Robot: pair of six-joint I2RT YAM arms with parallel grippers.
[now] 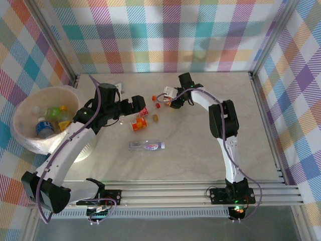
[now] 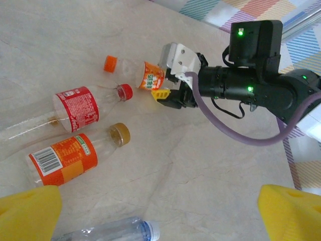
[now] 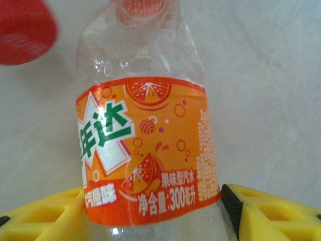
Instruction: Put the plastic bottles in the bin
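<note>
Lying on the pale marbled table [image 1: 210,145], four plastic bottles [image 2: 75,108] are counted: orange-capped bottle [image 3: 145,150], red-capped bottle [image 2: 95,103], brown-capped bottle [image 2: 62,158], clear bottle [image 1: 146,145]. At least three more are seen in the bin [image 1: 17,113], far left. The orange-capped bottle is pinched by the right gripper [image 3: 153,216]. The left gripper [image 1: 136,104] is spread wide. Plaid cloth walls [image 1: 175,30] enclose the table.

Four plastic bottles [image 1: 146,145] on the table [image 1: 200,160] — at least three more in the one bin [image 1: 22,103]
</note>
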